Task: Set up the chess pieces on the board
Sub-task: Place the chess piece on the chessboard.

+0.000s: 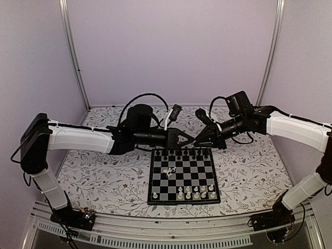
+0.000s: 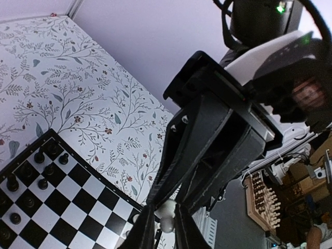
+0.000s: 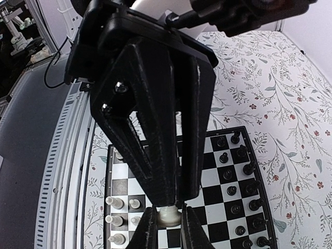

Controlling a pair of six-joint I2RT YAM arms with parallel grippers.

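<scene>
We see the left arm (image 1: 78,139) rise from its base at the near left corner to a high elbow, then stretch almost level to the right. The right arm (image 1: 295,129) mirrors it, climbing from the near right corner and reaching left and slightly downward. The left gripper (image 1: 189,140) and the right gripper (image 1: 199,141) meet tip to tip in the air above the far edge of the board (image 1: 151,181).

Between them sits one cream-white piece (image 3: 168,215). In the right wrist view, that arm's own fingertips (image 3: 148,228) press close on either side of the piece, while the left gripper's long black fingers converge on it from above. In the left wrist view we find the same piece flanked by the left arm's own fingertips (image 2: 182,231), with the right gripper's fingers narrowing toward it. Both pairs of fingers look drawn in on the piece; we cannot tell which pair carries its weight.

On the board, black pieces (image 1: 181,153) line the far rows, white pieces (image 1: 196,192) stand in part of the near rows, and a few pale ones (image 1: 167,170) lie jumbled near the middle left. The board rests on the floral-patterned table (image 1: 104,176).
</scene>
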